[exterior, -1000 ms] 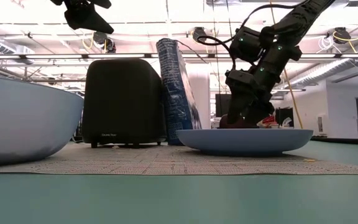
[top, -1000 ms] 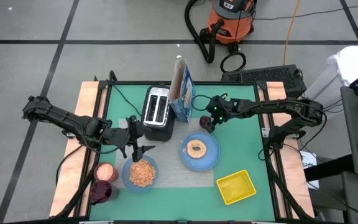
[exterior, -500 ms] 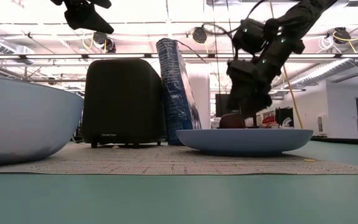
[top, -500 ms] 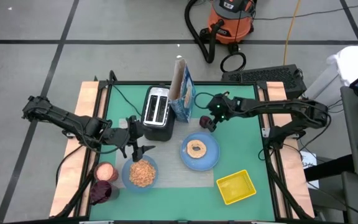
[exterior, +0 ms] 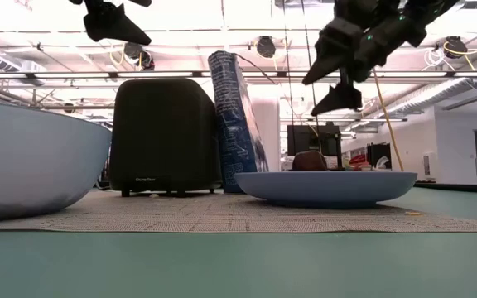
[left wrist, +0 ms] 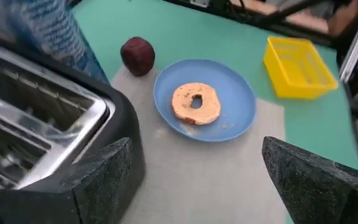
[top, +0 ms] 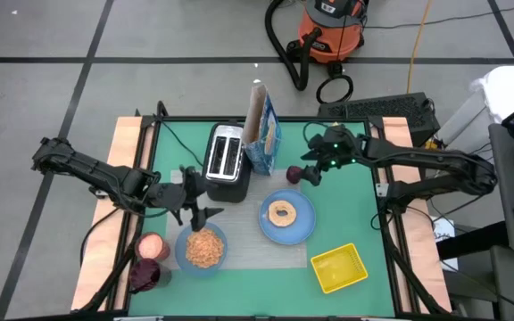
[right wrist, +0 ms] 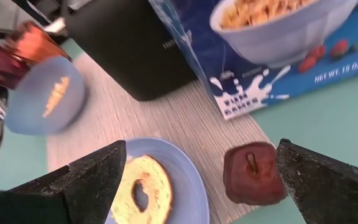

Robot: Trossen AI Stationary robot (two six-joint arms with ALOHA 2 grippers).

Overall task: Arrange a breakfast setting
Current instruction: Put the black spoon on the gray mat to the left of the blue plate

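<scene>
The dark red fruit (top: 294, 173) stands on the table by the grey mat's (top: 252, 254) far edge, between the blue cereal box (top: 261, 131) and the light-blue plate (top: 287, 218). The plate holds the browned bagel (top: 282, 212). My right gripper (top: 311, 174) is open and empty, raised just right of the fruit (right wrist: 252, 173); the low view shows it (exterior: 335, 73) well above the fruit (exterior: 309, 160). My left gripper (top: 195, 203) is open and empty, hovering between the toaster and the light-blue bowl (top: 203, 247) of cereal. The spoon is out of view.
The black-and-silver toaster (top: 227, 162) stands left of the cereal box. A yellow tray (top: 338, 267) lies at the near right. Two cups (top: 148, 259) stand left of the bowl. Bare green table shows right of the plate.
My right gripper, already open, has risen well above the dark red fruit. The fruit stays on the table beside the plate.
</scene>
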